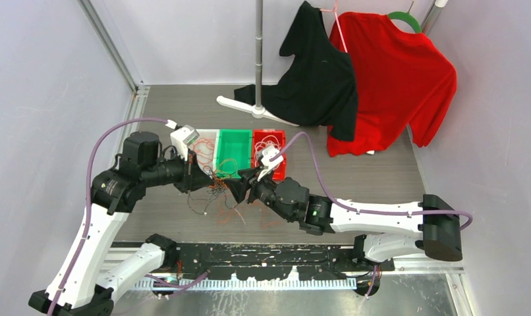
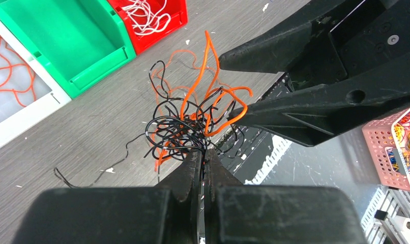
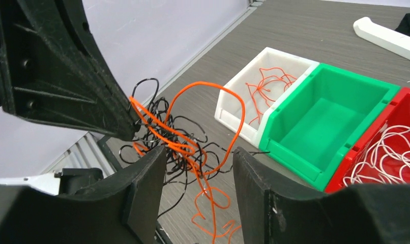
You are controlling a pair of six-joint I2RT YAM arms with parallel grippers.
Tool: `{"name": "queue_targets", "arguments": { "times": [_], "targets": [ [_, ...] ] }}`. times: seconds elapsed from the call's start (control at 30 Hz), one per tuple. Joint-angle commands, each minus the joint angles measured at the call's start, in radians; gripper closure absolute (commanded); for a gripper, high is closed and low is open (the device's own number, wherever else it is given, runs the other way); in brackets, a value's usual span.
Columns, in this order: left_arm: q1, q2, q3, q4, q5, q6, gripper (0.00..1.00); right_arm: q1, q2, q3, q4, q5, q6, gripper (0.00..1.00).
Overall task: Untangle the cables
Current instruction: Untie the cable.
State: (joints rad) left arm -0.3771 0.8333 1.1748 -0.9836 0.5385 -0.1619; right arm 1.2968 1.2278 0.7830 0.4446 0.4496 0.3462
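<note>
Left gripper (image 2: 203,155) pinches the knot of cables (image 2: 182,124), right gripper (image 3: 199,155) spread around it; they look light, springy, snag-prone, best taken by a loose orange loop.

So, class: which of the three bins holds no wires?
The green bin, in the middle; the white bin holds orange wires, the red bin white wires.
</note>
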Motion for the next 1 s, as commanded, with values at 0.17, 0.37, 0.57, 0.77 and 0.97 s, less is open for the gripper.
{"name": "queue_targets", "arguments": {
  "times": [0.17,0.37,0.57,0.77,0.97],
  "targets": [
    [0.006,-0.006,0.020,0.044,0.065,-0.017,1.00,0.012,0.041,0.064,0.043,0.086,-0.057,0.45],
    [0.006,-0.003,0.032,0.039,0.086,-0.015,1.00,0.014,0.058,0.079,0.035,0.095,-0.082,0.46],
    [0.006,0.008,0.034,0.042,0.147,-0.044,1.00,0.021,0.129,0.141,0.062,0.104,-0.137,0.47],
    [0.006,0.027,0.057,0.013,0.289,-0.055,1.00,0.024,0.173,0.162,0.128,0.133,-0.167,0.49],
    [0.006,0.026,0.080,0.005,0.384,-0.064,1.00,0.024,0.178,0.113,0.212,0.134,-0.166,0.51]
  ]
}}
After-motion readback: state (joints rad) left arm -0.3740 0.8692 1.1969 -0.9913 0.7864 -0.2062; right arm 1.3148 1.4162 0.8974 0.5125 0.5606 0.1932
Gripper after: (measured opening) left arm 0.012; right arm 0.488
